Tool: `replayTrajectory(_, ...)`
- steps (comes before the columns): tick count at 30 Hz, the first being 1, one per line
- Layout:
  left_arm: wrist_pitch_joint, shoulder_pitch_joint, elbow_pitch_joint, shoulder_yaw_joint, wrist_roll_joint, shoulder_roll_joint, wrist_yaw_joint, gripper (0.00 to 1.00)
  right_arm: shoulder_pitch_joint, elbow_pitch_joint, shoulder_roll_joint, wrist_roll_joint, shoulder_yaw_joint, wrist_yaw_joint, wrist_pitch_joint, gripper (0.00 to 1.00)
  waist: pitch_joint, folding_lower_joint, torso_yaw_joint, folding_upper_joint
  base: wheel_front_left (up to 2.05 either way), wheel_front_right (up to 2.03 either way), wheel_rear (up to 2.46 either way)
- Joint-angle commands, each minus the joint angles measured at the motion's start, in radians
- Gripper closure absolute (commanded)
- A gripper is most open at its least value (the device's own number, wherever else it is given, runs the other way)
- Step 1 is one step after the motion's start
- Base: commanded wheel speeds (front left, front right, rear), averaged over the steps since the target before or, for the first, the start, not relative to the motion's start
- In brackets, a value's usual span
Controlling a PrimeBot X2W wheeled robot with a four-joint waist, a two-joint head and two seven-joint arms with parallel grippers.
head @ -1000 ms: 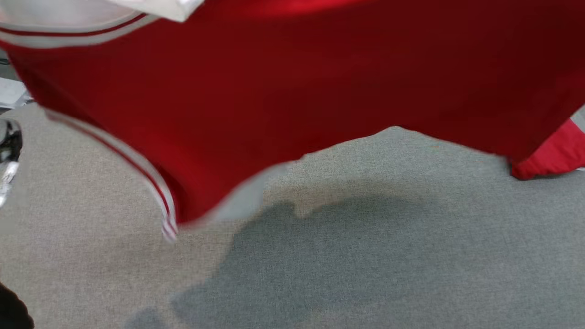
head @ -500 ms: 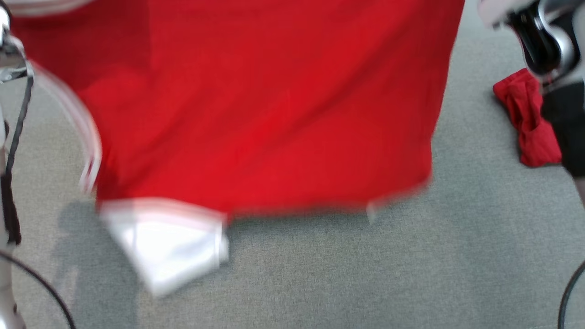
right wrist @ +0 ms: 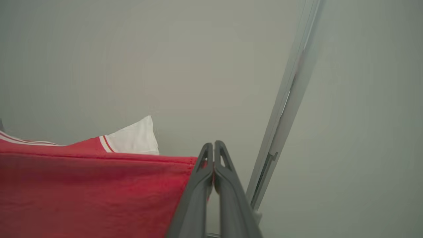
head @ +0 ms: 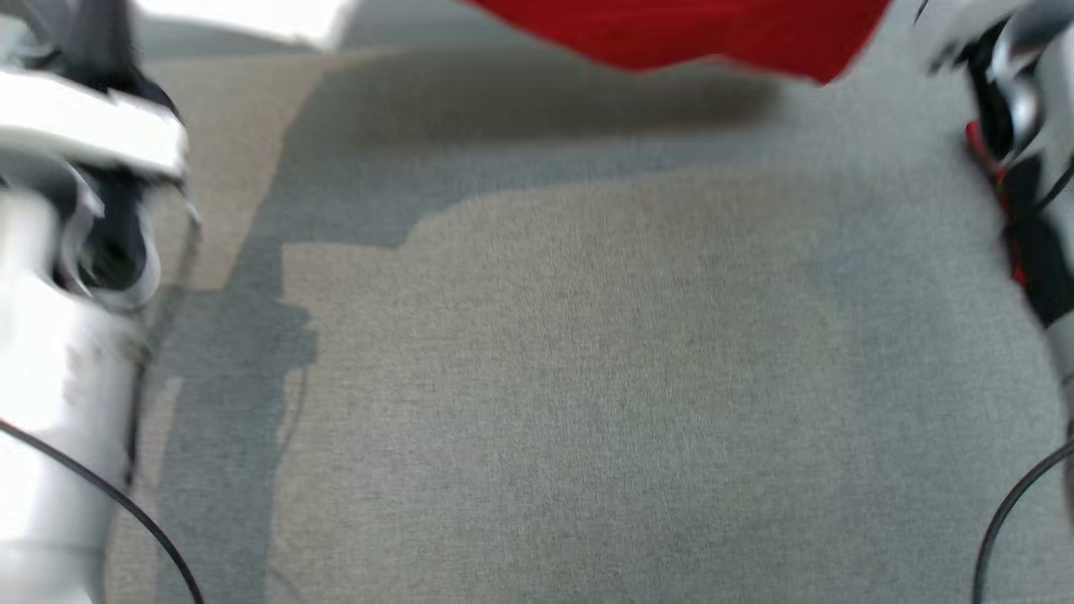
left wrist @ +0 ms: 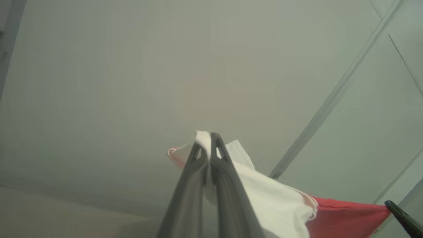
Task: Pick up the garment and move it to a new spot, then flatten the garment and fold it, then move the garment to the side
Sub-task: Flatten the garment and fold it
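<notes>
Both arms are up and the garment is off the desk, a red edge of it hanging in at the top of the head view with a broad shadow on the grey surface beneath. The head view is heavily blurred, so the pale left forearm at the left edge and the right arm at the far right are smears, nothing sharper. At the left wrist, the left gripper has its fingers clenched tight on a white part of the cloth, which pokes out above the tips and drapes down to the right, turning red. At the right wrist, the right gripper has its fingers pinched shut on the corner of the red hem, the red cloth stretching away to the left with a white, stripe-trimmed piece standing up behind it. A pale rail runs up the wall behind.
</notes>
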Motion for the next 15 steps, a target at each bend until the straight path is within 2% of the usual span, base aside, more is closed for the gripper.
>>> replayTrajectory(1,-0.029,0.046,-0.035,0.001,-0.028,0.039,-0.007,1.00,0.067,-0.049,0.026,-0.013,-0.011,-0.002,-0.005,1.00,0.102,0.0000,-0.026,0.0000,0.00,0.00,0.00)
replayTrajectory(5,-0.092,0.206,-0.074,-0.075,-0.093,0.037,-0.007,1.00,0.284,-0.180,0.060,-0.013,-0.075,-0.002,-0.005,1.00,0.144,0.0000,-0.046,0.0000,0.00,0.00,0.00)
replayTrajectory(9,-0.117,0.338,-0.152,-0.132,-0.119,0.057,-0.007,1.00,0.529,-0.389,0.079,-0.017,-0.151,-0.002,-0.005,1.00,0.131,0.0000,-0.049,0.0000,0.00,0.00,0.00)
replayTrajectory(13,-0.121,0.471,-0.237,-0.088,-0.106,0.089,-0.007,1.00,0.759,-0.550,0.092,-0.021,-0.209,-0.002,-0.005,1.00,0.090,0.0000,-0.048,0.0000,0.00,0.00,0.00)
replayTrajectory(15,-0.121,0.544,-0.281,-0.048,-0.097,0.093,-0.007,1.00,0.850,-0.583,0.099,-0.004,-0.208,-0.002,-0.005,1.00,0.068,0.0000,-0.050,0.0000,0.00,0.00,0.00)
